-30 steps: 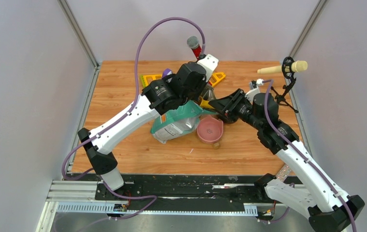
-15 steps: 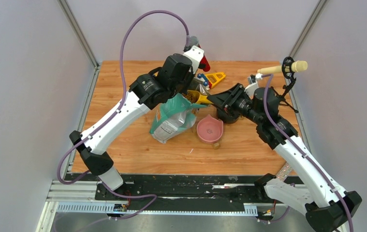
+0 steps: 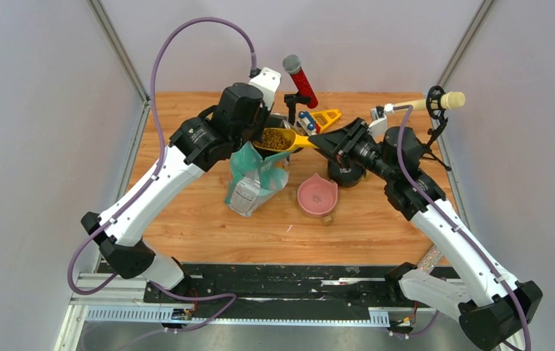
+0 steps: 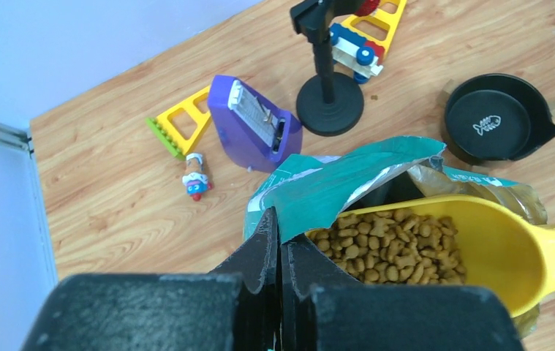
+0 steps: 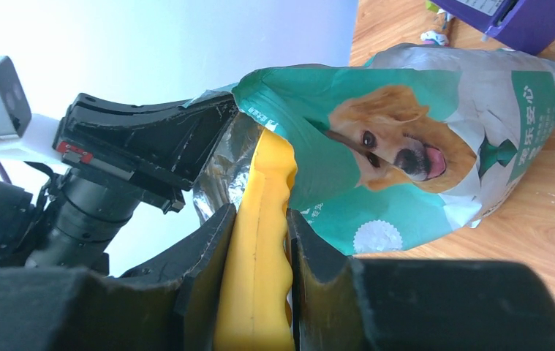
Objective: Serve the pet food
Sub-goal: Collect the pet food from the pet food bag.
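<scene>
Kibble (image 4: 387, 245): small, dry, brown pellets, heaped loose in a smooth yellow plastic scoop (image 4: 493, 252) at the mouth of the bag (image 5: 406, 139). The bag is glossy teal flexible film (foil-lined, torn rim) and stands on the wood-grain tabletop (image 3: 186, 212). The right claw (image 5: 258, 219) pinches the scoop's contoured handle. The left claw (image 4: 279, 235) is pressed together on the bag's rim. A round pink bowl (image 3: 316, 196) sits near the bag.

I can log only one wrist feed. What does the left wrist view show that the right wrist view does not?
Left wrist only: the kibble heaped in the scoop, and the black bowl. Right wrist only: the dog picture on the bag, and the right claw shut on the scoop's handle. Both: the bag, the scoop and the left claw pinching the bag's rim.
</scene>
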Controlling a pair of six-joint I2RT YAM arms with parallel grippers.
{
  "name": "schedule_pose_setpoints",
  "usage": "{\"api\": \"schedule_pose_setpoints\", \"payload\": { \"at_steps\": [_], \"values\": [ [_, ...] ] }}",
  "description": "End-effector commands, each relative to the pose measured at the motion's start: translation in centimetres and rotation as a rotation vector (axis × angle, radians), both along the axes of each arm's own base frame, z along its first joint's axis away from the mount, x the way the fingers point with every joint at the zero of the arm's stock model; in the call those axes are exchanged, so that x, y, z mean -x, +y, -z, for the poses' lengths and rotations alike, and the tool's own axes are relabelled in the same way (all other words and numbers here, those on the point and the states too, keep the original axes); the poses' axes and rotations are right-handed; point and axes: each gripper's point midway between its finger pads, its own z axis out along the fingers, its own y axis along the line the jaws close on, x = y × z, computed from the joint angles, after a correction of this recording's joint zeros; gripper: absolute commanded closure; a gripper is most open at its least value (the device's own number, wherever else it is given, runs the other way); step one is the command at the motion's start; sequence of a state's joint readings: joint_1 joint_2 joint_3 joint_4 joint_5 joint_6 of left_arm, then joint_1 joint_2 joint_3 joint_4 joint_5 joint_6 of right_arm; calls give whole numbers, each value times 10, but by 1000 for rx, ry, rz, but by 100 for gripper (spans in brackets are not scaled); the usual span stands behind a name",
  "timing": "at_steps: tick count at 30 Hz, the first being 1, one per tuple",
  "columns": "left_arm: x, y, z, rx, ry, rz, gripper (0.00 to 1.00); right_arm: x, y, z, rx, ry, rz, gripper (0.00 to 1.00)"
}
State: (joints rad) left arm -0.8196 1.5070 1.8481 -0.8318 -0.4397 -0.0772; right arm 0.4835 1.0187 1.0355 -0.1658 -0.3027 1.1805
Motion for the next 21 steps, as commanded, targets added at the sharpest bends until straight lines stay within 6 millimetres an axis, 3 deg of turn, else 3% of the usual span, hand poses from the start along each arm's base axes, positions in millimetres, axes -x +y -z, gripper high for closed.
{"api": "schedule_pose_setpoints", "payload": {
  "at_steps": [1, 21],
  "values": [
    [9, 22, -70, 189, -170, -47, 100, -8, -2, -48, -102, -107, 14, 100],
    [13, 37, -60, 178, -173, -100, 100, -12, -15, -49, -153, -85, 71, 100]
  ]
}}
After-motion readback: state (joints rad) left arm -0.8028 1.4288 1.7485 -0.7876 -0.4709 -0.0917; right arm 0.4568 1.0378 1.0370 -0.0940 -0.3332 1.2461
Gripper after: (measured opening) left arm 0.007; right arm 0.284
